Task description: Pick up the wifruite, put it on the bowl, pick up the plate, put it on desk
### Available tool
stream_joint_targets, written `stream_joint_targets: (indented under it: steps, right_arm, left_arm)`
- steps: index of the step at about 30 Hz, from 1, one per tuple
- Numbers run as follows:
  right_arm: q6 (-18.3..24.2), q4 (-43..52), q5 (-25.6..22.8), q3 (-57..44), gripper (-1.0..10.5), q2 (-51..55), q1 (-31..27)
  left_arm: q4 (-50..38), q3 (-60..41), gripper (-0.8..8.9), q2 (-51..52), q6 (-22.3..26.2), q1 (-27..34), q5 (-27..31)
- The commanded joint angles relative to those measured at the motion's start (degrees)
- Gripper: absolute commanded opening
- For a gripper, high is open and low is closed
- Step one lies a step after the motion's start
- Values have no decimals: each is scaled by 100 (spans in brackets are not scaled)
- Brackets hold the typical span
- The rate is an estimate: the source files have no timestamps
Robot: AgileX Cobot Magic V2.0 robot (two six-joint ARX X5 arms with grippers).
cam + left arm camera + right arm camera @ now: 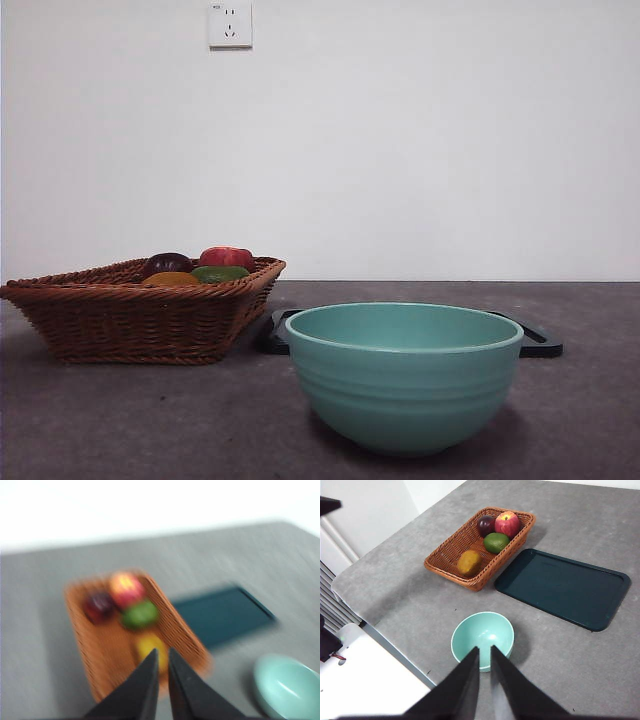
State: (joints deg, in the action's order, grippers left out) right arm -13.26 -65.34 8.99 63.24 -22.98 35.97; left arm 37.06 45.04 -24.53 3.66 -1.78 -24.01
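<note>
the orange-brown fruit lies in a woven basket on the grey desk, at the end of the basket nearer the bowl, with a green fruit just beside it and a dark purple fruit and a red apple at the far end. a dark flat tray lies beside the basket, close to its long side, and the teal bowl stands apart from both, near the desk's edge, with nothing in it. in the front view the bowl is near and large and hides the middle of the tray, which shows only as dark ends either side; the basket's wall hides most of the fruits, so only the tops of all four peek over the rim. no arm shows there. the left wrist view is blurred: the left gripper hangs above the basket, over the orange-brown fruit, its jaws nearly together with a thin gap and nothing between them. the right gripper hangs high over the bowl, jaws likewise close with a narrow gap, empty.
</note>
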Motion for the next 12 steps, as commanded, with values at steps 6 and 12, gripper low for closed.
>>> stream_joint_targets:
  steps: [6, 12]
  right_arm:
    - [20, 59, -7, 98, 32, -9, 44]
    - [20, 59, -9, 98, 32, -9, 44]
  left_arm:
    - [-2664, -2684, 28, 872, -455, 37, 831]
    - [-2929, -3777, 29, 1360, -935, 37, 1792]
